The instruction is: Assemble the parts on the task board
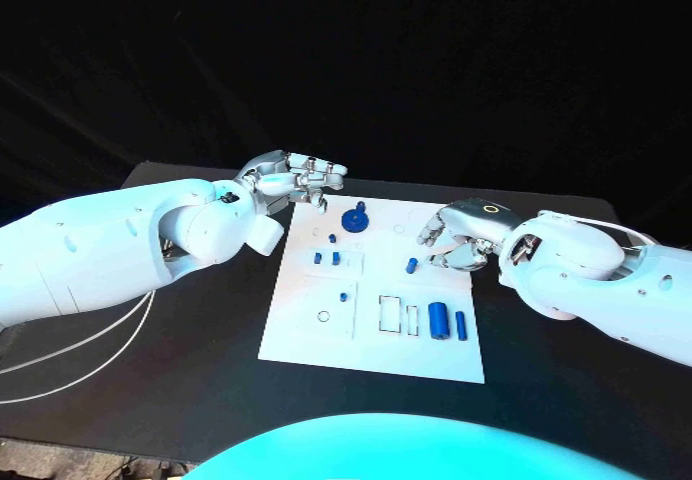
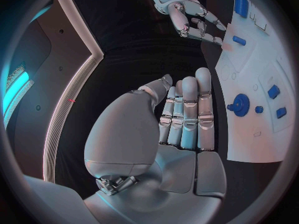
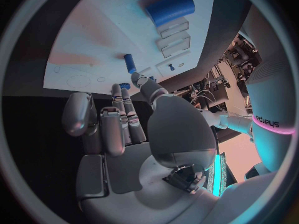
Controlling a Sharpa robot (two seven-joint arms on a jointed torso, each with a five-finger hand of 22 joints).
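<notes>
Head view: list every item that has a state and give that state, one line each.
Left hand: empty, fingers together, above the board's far left corner.
Right hand: empty, fingers curled, over the board's right edge.
White task board: flat on the black table.
Blue gear-shaped part: on the board.
Large blue cylinder: lying flat.

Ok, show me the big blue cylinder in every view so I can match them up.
Head view: the big blue cylinder lies at the near end of the task board, on the robot's right side.
Left wrist view: near the circle's rim, beyond the right hand.
Right wrist view: on the board past the fingertips.
Shared landmark: the small blue peg by the right hand's fingertips.
</notes>
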